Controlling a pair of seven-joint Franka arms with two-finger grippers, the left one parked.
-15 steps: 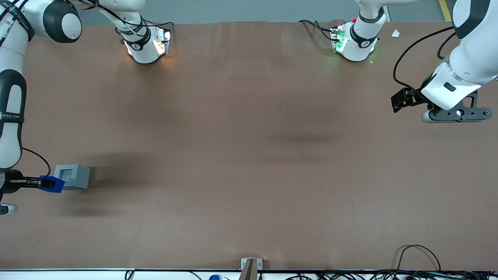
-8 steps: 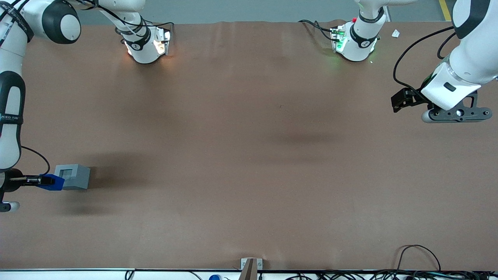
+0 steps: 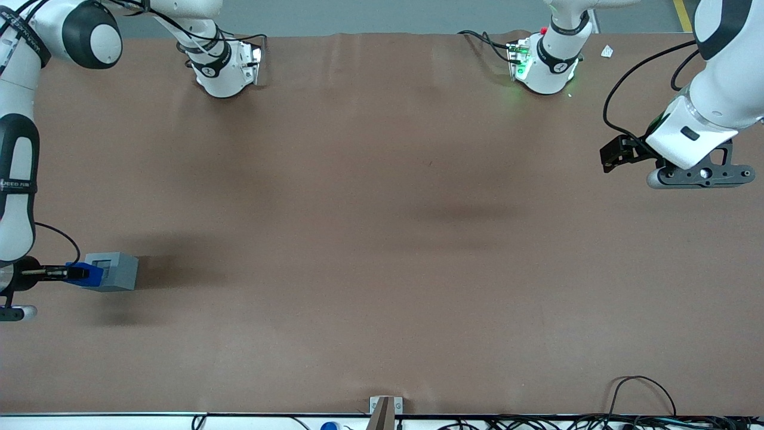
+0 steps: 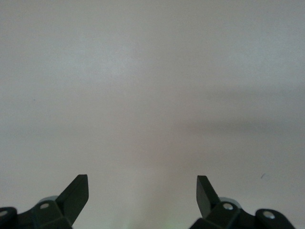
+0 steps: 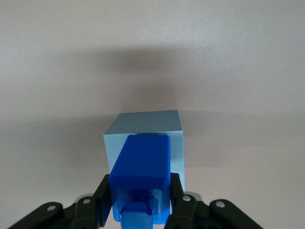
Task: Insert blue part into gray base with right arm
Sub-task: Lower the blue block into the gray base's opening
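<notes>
The gray base point(image 3: 113, 270) sits on the brown table at the working arm's end, its square recess facing up. My right gripper point(image 3: 74, 273) is shut on the blue part point(image 3: 85, 272) and holds it above the base, overlapping its top corner. In the right wrist view the blue part point(image 5: 140, 164) is clamped between the two black fingers point(image 5: 177, 191) and hangs right in front of the base point(image 5: 147, 126), covering much of its near face. The base's recess is hidden in that view.
The brown table mat point(image 3: 382, 239) spreads wide toward the parked arm's end. Two arm pedestals point(image 3: 224, 65) point(image 3: 546, 63) stand at the table's edge farthest from the front camera. Cables point(image 3: 632, 394) and a small bracket point(image 3: 385, 409) lie at the nearest edge.
The gripper and blue part have come down slightly and shifted toward the gray base, now overlapping its edge. The base has not moved.
</notes>
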